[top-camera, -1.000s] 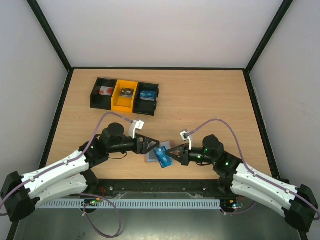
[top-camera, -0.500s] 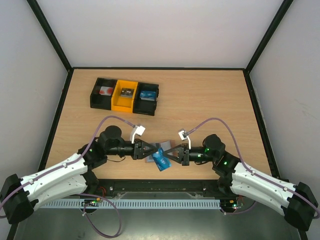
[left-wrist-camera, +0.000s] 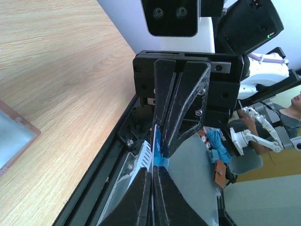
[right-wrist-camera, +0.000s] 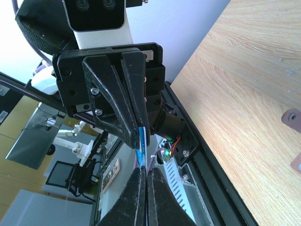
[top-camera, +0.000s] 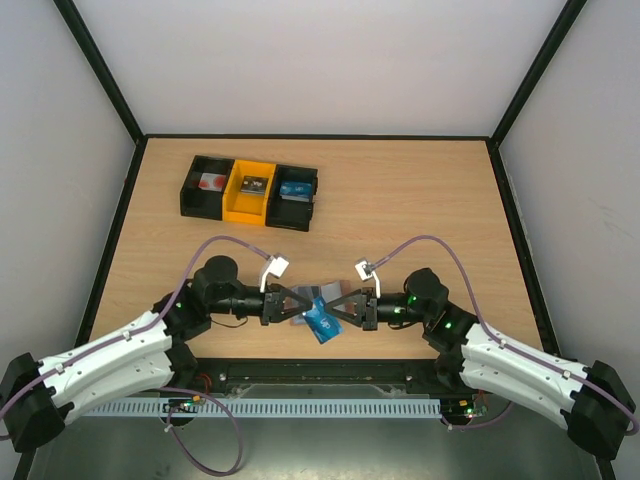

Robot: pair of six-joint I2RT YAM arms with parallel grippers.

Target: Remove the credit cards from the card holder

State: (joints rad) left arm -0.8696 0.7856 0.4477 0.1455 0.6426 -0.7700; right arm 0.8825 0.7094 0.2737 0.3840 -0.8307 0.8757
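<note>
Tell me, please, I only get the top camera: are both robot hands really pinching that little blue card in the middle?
Observer: Yes for the left. On its wrist camera the left gripper has its jaws shut on the blue card.
Operator: And the other one?
Observer: The right gripper faces it, jaws shut on the same card's other end.
Operator: Where's the wallet?
Observer: A corner of the card holder lies on the table beside them, untouched; its inside is light blue with a brown rim.
</note>
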